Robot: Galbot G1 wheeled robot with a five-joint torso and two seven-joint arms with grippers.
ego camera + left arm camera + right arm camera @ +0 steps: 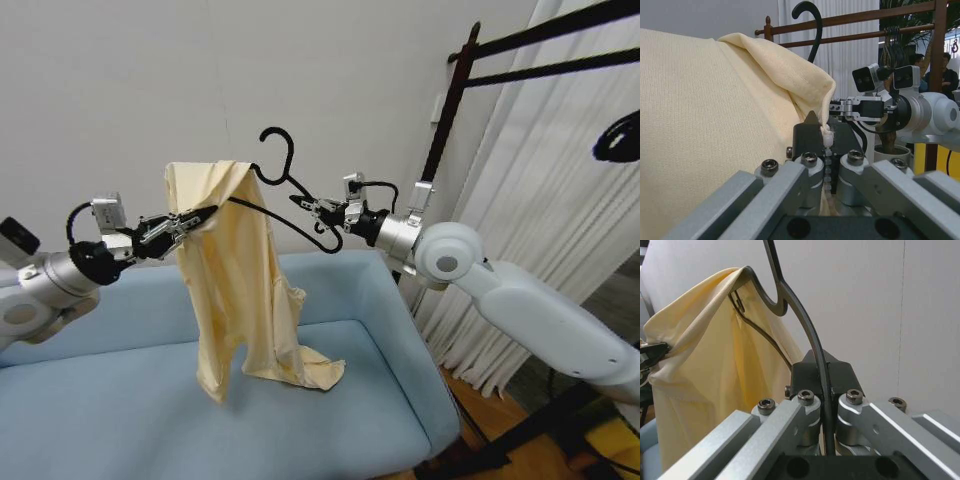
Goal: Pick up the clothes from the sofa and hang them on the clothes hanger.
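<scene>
A pale yellow garment (235, 285) hangs over one arm of a black hanger (285, 185), held in the air above the sofa; its lower end trails onto the seat. My left gripper (196, 222) is shut on the fabric's edge near the garment's shoulder; in the left wrist view the cloth (715, 125) is pinched between the fingertips (815, 131). My right gripper (322, 212) is shut on the hanger's bare arm, and the right wrist view has the hanger (805, 325) running between its pads (810, 372), with the garment (705, 365) beyond.
The light blue sofa (120, 420) stretches below the arms. A dark wooden clothes rack (560, 45) stands at the upper right before white curtains (540, 170). A plain wall lies behind.
</scene>
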